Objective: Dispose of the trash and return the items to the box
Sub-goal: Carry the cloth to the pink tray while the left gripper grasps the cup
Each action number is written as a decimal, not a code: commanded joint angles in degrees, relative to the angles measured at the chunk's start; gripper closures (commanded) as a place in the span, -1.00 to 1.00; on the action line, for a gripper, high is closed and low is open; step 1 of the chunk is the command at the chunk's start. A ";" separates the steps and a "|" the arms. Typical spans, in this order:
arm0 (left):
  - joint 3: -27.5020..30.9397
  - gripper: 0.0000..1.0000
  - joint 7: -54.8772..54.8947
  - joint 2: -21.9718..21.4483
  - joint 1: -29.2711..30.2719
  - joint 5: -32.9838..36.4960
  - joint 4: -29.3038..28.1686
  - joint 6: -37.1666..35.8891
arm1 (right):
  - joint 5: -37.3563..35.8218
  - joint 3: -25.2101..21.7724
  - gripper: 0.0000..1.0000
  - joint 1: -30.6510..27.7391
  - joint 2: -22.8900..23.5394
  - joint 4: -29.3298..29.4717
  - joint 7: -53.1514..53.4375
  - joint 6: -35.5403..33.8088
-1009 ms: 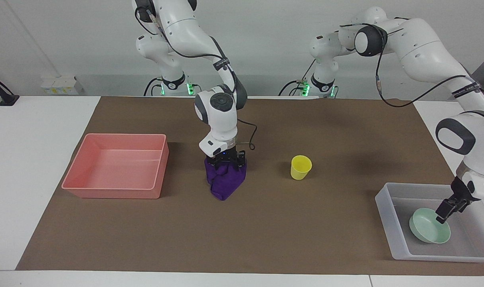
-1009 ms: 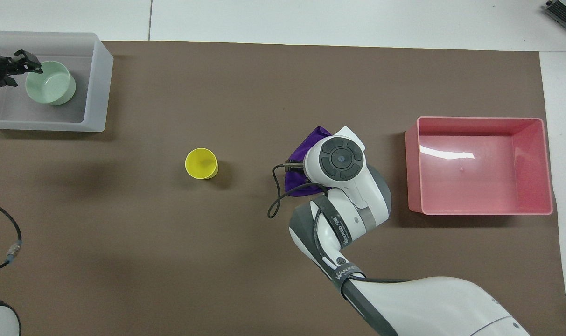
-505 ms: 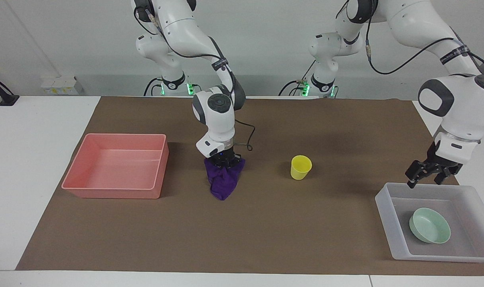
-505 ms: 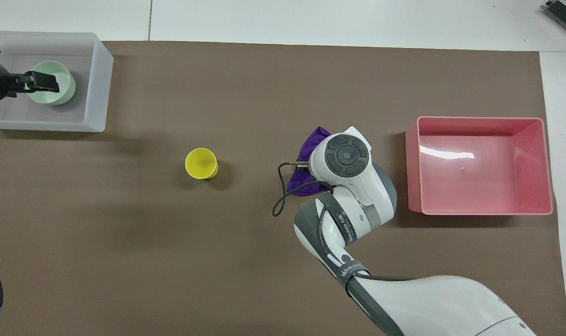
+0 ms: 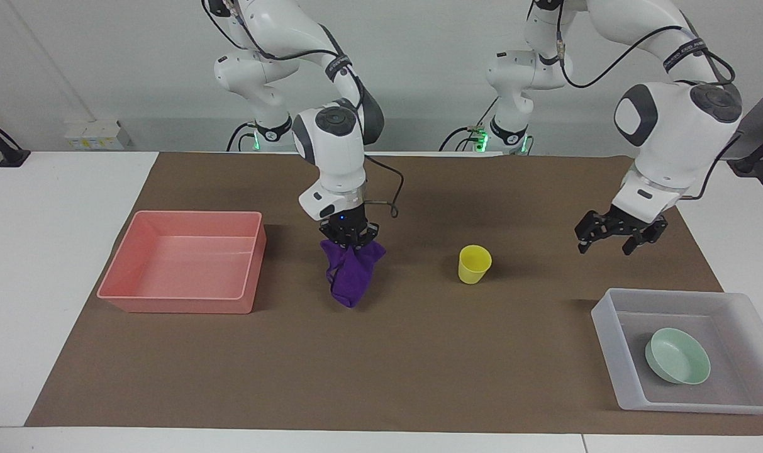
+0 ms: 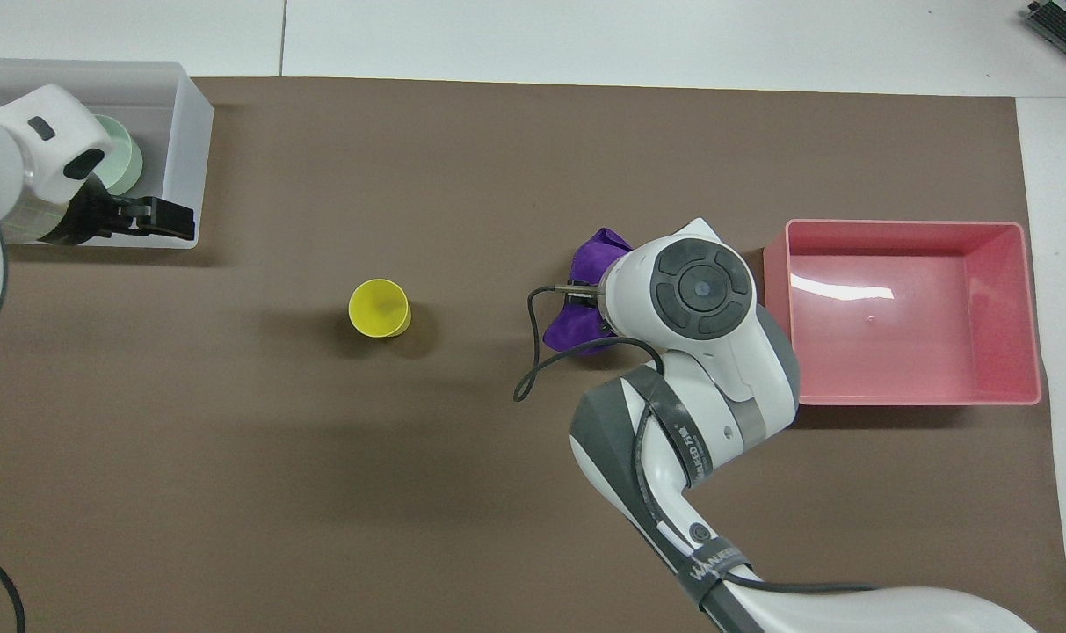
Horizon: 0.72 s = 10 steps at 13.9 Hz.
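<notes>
Brown paper mat point(image 5: 419, 352) over white table point(image 5: 48, 264)

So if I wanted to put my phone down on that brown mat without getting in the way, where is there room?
The brown mat lies bare along the edge farthest from the robots, between the pink bin and the clear tray. It is busier mid-table: the right gripper holds a purple cloth beside the yellow cup, and the left gripper hangs near the tray.
</notes>
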 commanded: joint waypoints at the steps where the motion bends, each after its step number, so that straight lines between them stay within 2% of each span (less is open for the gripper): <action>1: 0.93 -1.00 -2.95 -3.57 -5.17 0.04 -7.24 4.21 | 0.64 -0.13 1.00 -0.62 -3.67 0.07 1.10 -3.21; 4: 0.93 -1.00 -9.63 -6.04 -10.36 0.04 -16.47 14.15 | -0.15 -0.22 1.00 -1.15 -5.52 3.31 1.10 -9.35; 6: 0.93 -1.00 -11.66 -5.70 -12.74 0.04 -18.25 16.02 | -0.33 -0.31 1.00 -2.02 -7.53 3.41 0.93 -10.86; 7: 0.93 -0.94 -11.93 -5.26 -13.88 0.04 -18.52 17.06 | -0.42 -0.31 1.00 -2.90 -8.50 3.41 0.23 -11.91; 10: 0.93 -0.58 -11.93 -4.73 -15.38 0.04 -20.97 21.01 | -1.03 -0.22 1.00 -6.23 -10.88 3.50 -3.09 -13.85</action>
